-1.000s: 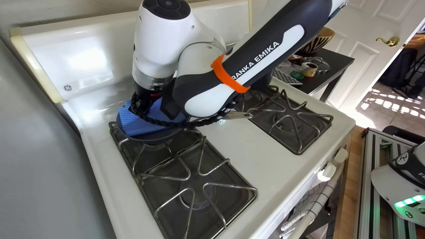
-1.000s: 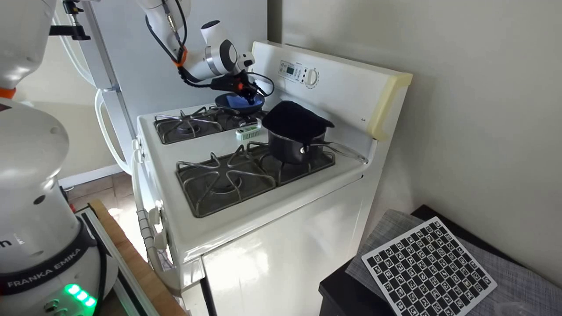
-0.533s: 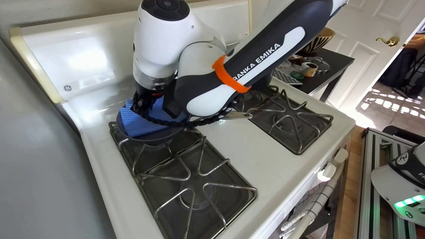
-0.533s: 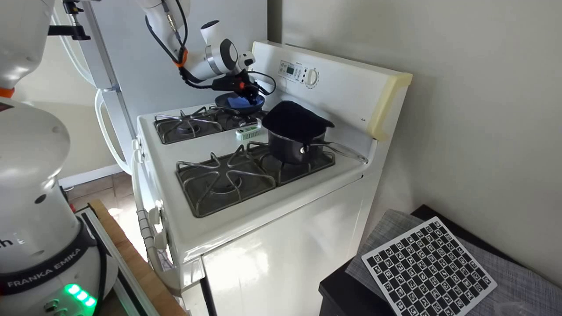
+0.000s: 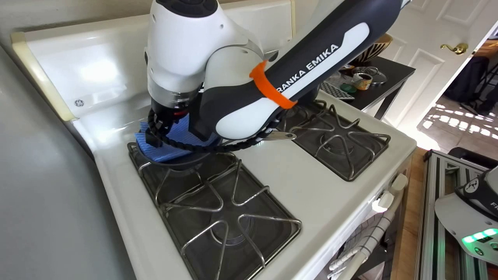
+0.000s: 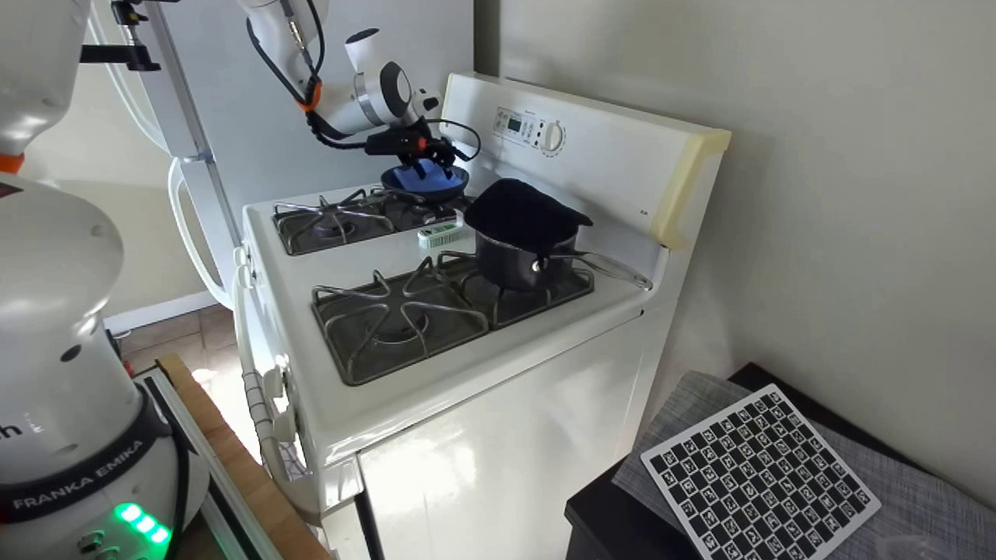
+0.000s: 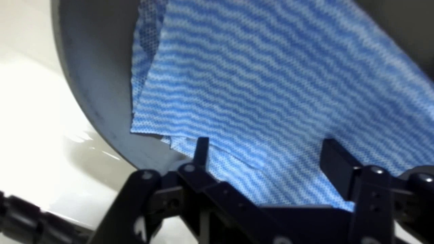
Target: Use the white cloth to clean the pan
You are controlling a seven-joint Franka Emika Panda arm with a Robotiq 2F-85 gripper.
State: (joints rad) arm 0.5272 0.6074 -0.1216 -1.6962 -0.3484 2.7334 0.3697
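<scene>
We found the gripper [image 7: 268, 154] over the pan [image 7: 88, 79], its two fingers [image 7: 339, 173] standing well apart, with the blue cloth [image 7: 257, 84] beneath them. Whether they touched the fabric, we could not determine. The cloth lay folded inside the pan, its layers uneven along one edge, with bare dark grey surface showing on either side of it. In both exterior views, we observed the pan toward the back of the white stove [image 5: 288, 167]. We noted a black pot [image 6: 510, 260] across the stove from it with a dark, soft-looking cover [image 6: 525, 211] over its top, and a green-and-white brush [image 6: 440, 235] lying between pot and pan. A checked towel [image 5: 367, 241] hung at the stove's front.
</scene>
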